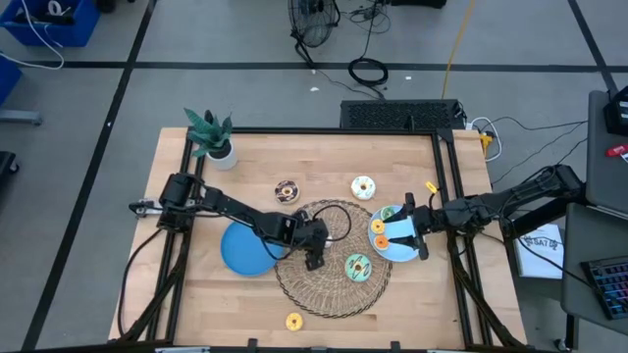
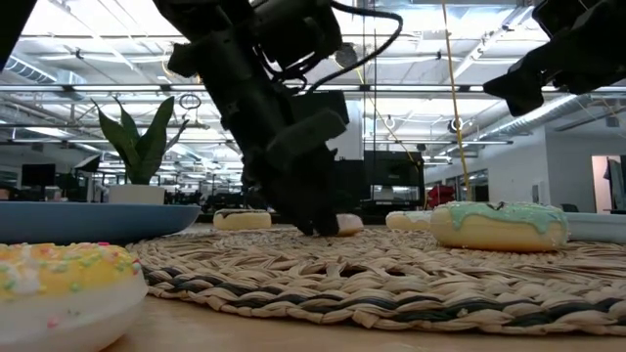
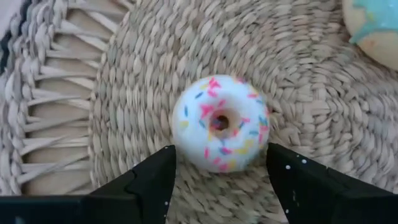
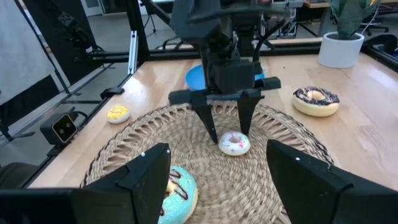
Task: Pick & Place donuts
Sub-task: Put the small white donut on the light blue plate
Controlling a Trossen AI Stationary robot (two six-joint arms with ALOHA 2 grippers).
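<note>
A white donut with coloured sprinkles (image 3: 219, 123) lies flat at the middle of the wicker mat (image 1: 334, 284). My left gripper (image 1: 314, 259) points down over it, open, with one finger on either side of the donut (image 4: 234, 144) and apart from it. My right gripper (image 1: 412, 231) is open and holds nothing, hovering over the right blue plate (image 1: 400, 254), where small orange donuts (image 1: 379, 233) lie. A green-iced donut (image 1: 357, 267) rests on the mat, a chocolate donut (image 1: 287, 190), a pale donut (image 1: 363, 186) and a yellow donut (image 1: 293, 321) on the table.
A second blue plate (image 1: 241, 251) sits at the mat's left edge, under my left arm. A potted plant (image 1: 212, 138) stands at the far left corner. Bare wood shows along the near edge, on either side of the yellow donut.
</note>
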